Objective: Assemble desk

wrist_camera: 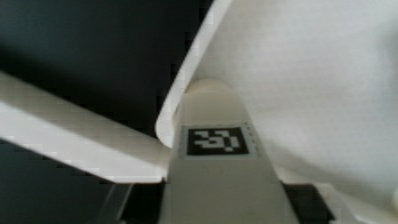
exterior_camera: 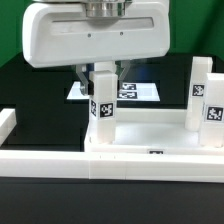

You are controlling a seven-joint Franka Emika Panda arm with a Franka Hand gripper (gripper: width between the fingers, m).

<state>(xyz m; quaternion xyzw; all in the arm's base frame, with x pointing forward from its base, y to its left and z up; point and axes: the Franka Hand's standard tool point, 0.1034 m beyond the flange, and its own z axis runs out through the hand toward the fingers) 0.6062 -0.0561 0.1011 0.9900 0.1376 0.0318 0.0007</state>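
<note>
From where I stand, the arm hangs straight down over the black tabletop (exterior_camera: 40,75), its broad white hand filling the upper part of the exterior view. The jaws are drawn in narrowly on the top of one white leg (exterior_camera: 102,97), a finger pressed against each side of it, so they have that leg in their grip. The leg stands upright, its square tag facing the exterior camera, with its foot at the corner of the desk tray (exterior_camera: 150,135) on the exterior view's left. I cannot tell whether it is seated in the socket. The desk tray lies flat near the front, against a long white border bar (exterior_camera: 40,160). Two more legs (exterior_camera: 205,95) stand upright at the tray's end on the exterior view's right, close together, both tagged. Behind the held leg lies the marker board (exterior_camera: 135,91). In the wrist view the held leg (wrist_camera: 217,150) runs up the middle, tag showing, beside the tray's white wall (wrist_camera: 294,60).
</note>
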